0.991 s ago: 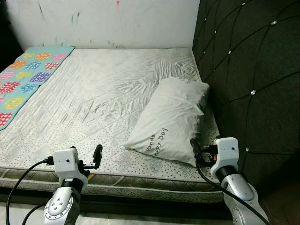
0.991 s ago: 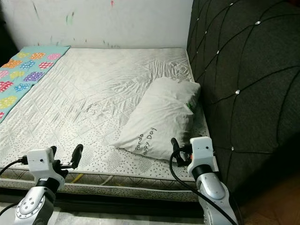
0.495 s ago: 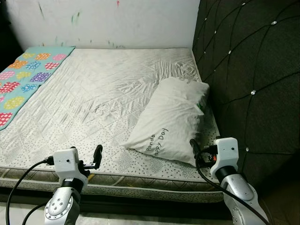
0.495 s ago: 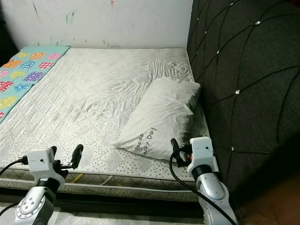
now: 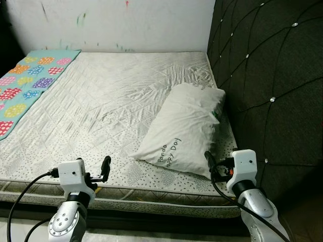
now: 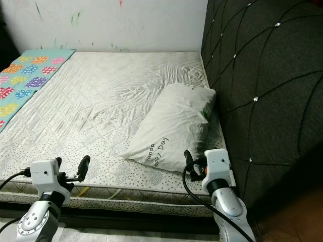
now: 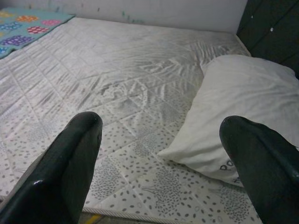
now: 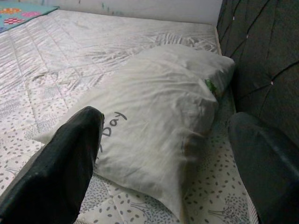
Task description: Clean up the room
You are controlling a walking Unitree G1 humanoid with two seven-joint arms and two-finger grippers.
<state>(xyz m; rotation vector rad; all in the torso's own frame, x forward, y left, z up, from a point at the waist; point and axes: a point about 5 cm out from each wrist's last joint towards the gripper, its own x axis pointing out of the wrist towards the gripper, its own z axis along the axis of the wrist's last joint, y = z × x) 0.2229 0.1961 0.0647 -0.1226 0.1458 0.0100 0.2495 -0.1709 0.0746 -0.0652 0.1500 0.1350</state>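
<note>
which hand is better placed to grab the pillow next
Probably the right hand. It sits open at the pillow's near corner, by the headboard. The left hand is also open but over bare mattress, farther away.

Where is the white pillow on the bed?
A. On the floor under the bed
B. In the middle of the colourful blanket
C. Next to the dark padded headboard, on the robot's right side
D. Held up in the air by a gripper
C: the white pillow lies on the mattress beside the dark padded headboard, far from the colourful blanket, and no gripper holds it.
</note>
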